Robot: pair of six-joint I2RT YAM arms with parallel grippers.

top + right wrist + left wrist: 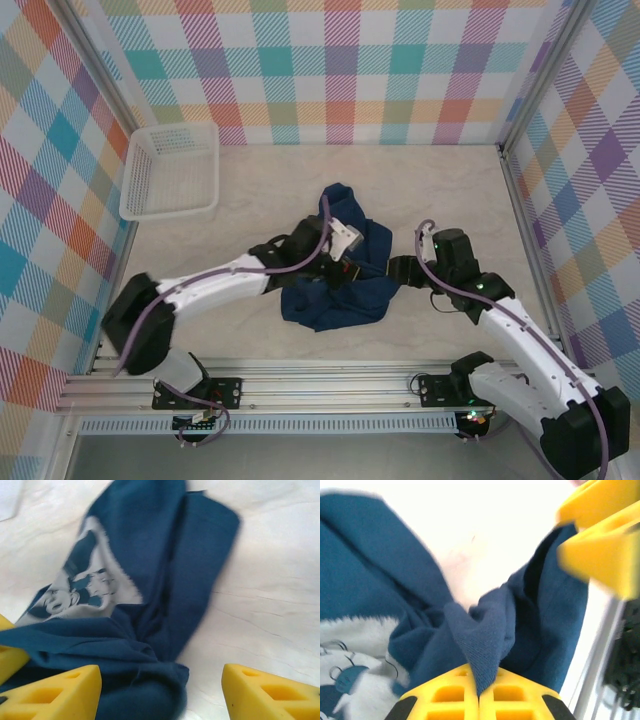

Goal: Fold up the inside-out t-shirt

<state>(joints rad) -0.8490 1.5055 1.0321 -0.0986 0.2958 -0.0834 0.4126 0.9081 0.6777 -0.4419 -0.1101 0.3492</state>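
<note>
Now, the inside-out t-shirt [330, 305] is lying bunched in a dark navy heap at the middle of the table [250, 190], right between the two arms. The left gripper [479, 685] is biting down on it. In the left wrist view its yellow fingers [445, 700] are pressing together with a raised ridge of blue cloth squeezed between them, and no gap is showing. From above, that arm is reaching in from the left and its wrist is hanging over the top of the heap.

Over on the other side, the right gripper [161, 680] is standing wide apart and holding nothing. One of its fingers [55, 692] is sitting against the rumpled near edge of the shirt, while the other is resting over bare table, well clear of the cloth. The shirt is stretching away from it in long folds, and the pale print [85, 587] is facing up on the left part of the fabric.

A white basket [170, 170] is sitting in the far left corner, well apart from the shirt.
</note>
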